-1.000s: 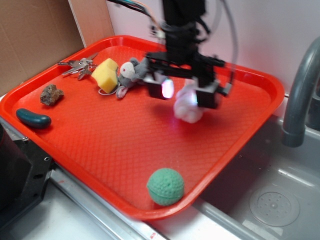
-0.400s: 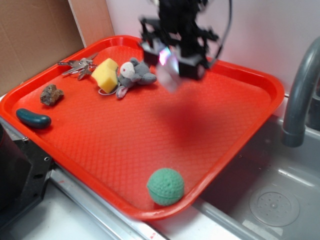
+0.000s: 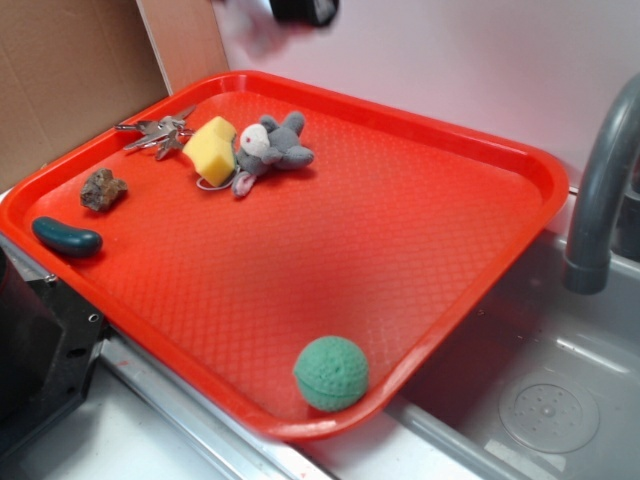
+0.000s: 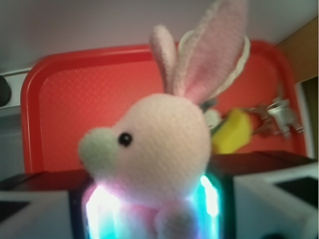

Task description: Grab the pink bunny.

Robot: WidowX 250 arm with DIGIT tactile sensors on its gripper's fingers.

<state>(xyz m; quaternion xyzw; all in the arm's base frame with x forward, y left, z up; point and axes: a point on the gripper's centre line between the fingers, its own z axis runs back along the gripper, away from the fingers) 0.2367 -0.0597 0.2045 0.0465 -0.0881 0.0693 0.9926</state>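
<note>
The pink bunny point(image 4: 154, 149) fills the wrist view, pale pink with upright ears, a whitish muzzle and a black eye. My gripper point(image 4: 152, 209) is shut on its body, with lit pads point(image 4: 102, 209) on both sides, high above the red tray point(image 4: 65, 89). In the exterior view only a dark bit of the gripper point(image 3: 300, 10) shows at the top edge; the bunny is a pale pink blur beside it.
On the red tray point(image 3: 400, 230) lie a grey plush animal point(image 3: 270, 148), a yellow sponge point(image 3: 212, 148), keys point(image 3: 155, 133), a brown rock point(image 3: 103, 188), a dark green pickle point(image 3: 66, 238) and a green ball point(image 3: 331, 372). A sink with a grey faucet point(image 3: 598, 190) lies to the right.
My gripper has risen from the tray with the bunny held in it, up and back until almost out of the exterior view. The other things on the tray have not moved.
</note>
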